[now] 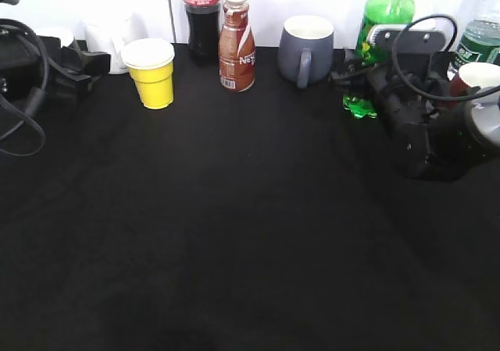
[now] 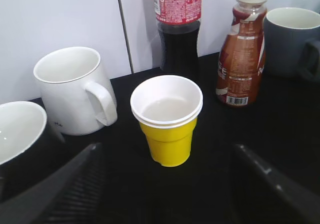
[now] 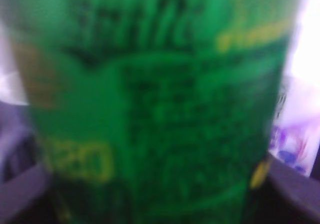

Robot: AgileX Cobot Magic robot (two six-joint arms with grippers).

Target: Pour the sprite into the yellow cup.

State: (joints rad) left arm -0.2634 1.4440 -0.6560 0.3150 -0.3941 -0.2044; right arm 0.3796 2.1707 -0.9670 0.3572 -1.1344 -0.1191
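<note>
The yellow cup [image 1: 154, 77] stands upright at the back left of the black table, and its white inside looks empty in the left wrist view [image 2: 168, 121]. My left gripper [image 2: 167, 194] is open and empty, raised to the left of the cup and short of it. The sprite [image 1: 388, 8], a bright-green bottle, stands upright at the back right. My right gripper [image 1: 366, 81] is open around its lower body. The bottle's label fills the right wrist view [image 3: 160, 104], blurred, with a finger on each side.
A cola bottle [image 1: 201, 15], a brown drink bottle [image 1: 237, 48] and a grey-blue mug [image 1: 306, 48] stand between cup and sprite. A white mug [image 2: 75, 89] and a black mug with a white inside [image 2: 15, 129] sit left of the cup. A darker green bottle [image 1: 480, 34] and a reddish-brown cup [image 1: 476, 81] are far right.
</note>
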